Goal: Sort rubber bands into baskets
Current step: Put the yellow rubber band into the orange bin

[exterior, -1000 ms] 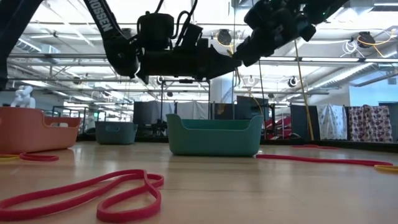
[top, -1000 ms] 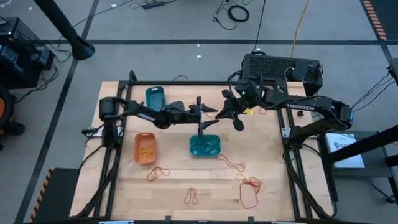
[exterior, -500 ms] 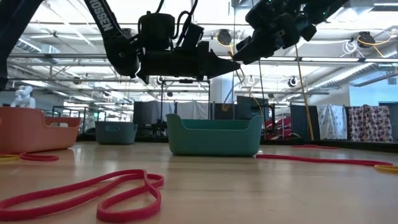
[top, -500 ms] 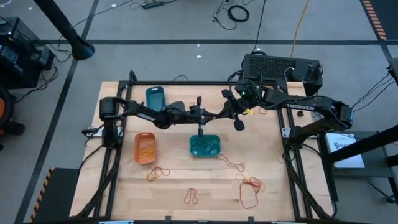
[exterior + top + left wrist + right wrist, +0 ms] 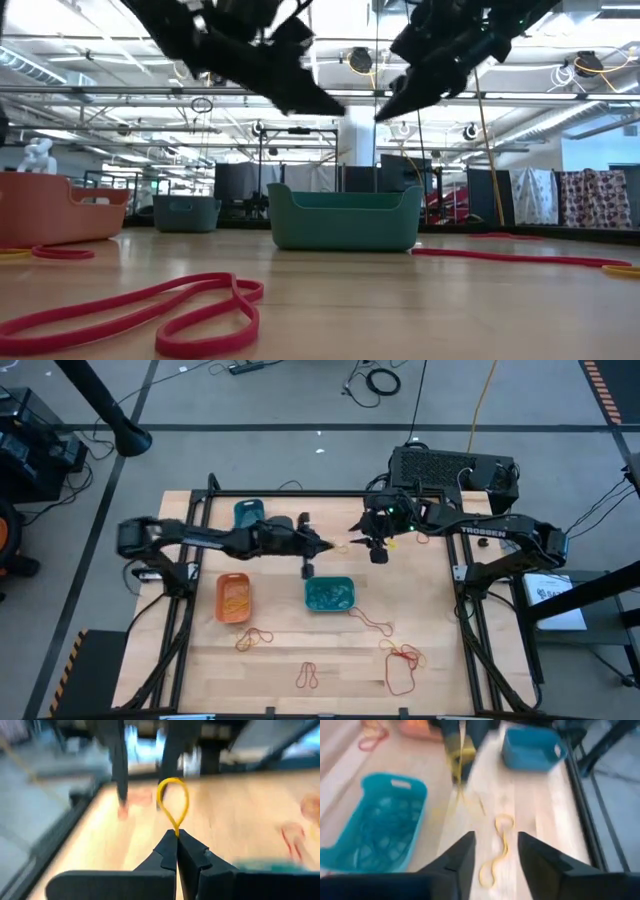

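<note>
1. Left end effector (image 5: 176,836): raised above the middle of the pale wooden counter (image 5: 280,650), its two dark fingers pressed together and clamped on a thin yellow rubber band loop (image 5: 173,802), which stands out beyond the fingertips as a teardrop shape.
2. Right end effector (image 5: 496,852): held above the far middle of the counter, close to the left end effector and facing it in the high view; its two dark fingers stand apart with nothing between them.
3. Shallow teal-green plastic basket with rounded corners (image 5: 329,594): near the middle of the counter, just in front of both end effectors; thin loops of a similar colour lie inside it.
4. Shallow orange plastic basket (image 5: 234,598): to the left of the teal-green basket, well apart from it, with thin loops inside.
5. Darker blue plastic basket (image 5: 248,515): at the far left part of the counter, partly covered by the left arm in the high view.
6. Loose yellow rubber bands (image 5: 496,851): lying on the counter below the right end effector, beyond the teal-green basket.
7. Loose red and orange rubber bands (image 5: 402,665): scattered over the near half of the counter, outside all three baskets; one large red loop (image 5: 150,310) lies closest to the low camera.
</note>
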Controlling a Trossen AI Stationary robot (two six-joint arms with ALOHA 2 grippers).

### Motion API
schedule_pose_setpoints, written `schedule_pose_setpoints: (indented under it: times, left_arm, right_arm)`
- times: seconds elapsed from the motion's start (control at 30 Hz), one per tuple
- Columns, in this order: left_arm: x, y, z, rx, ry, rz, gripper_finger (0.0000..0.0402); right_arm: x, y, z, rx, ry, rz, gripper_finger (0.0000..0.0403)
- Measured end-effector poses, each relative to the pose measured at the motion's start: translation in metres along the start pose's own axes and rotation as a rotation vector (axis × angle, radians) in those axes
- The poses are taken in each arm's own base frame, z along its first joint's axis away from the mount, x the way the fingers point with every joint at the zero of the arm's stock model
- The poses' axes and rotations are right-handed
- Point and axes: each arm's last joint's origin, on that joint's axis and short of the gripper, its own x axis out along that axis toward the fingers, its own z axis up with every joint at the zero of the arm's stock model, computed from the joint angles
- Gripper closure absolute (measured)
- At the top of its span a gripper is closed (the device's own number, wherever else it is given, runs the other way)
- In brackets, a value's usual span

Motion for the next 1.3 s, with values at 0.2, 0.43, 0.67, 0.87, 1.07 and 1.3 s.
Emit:
schedule_pose_setpoints:
  times: [0.2, 0.43, 0.67, 0.87, 1.07, 1.3]
  left_arm:
    - [-0.063, -0.01, 0.023, -0.087, 0.217, 0.085, 0.0401]
    - [-0.137, -0.026, 0.029, -0.318, 0.412, 0.083, 0.0401]
    - [-0.17, -0.043, 0.017, -0.452, 0.615, 0.089, 0.0401]
    - [-0.181, -0.056, -0.003, -0.525, 0.845, 0.142, 0.0401]
    - [-0.192, -0.065, -0.018, -0.595, 1.063, 0.164, 0.0401]
    - [-0.185, -0.071, -0.017, -0.586, 1.048, 0.13, 0.0401]
  right_arm:
    - [0.002, 0.004, -0.016, 0.171, 0.146, 0.046, 0.021]
    - [0.016, 0.022, -0.023, 0.23, 0.193, 0.102, 0.0203]
    - [0.024, 0.042, -0.018, 0.194, 0.136, 0.142, 0.0209]
    - [0.027, 0.058, -0.012, 0.229, 0.118, 0.178, 0.0209]
    - [0.028, 0.073, -0.005, 0.221, 0.101, 0.219, 0.0209]
    - [0.029, 0.085, 0.0, 0.216, 0.085, 0.246, 0.0209]
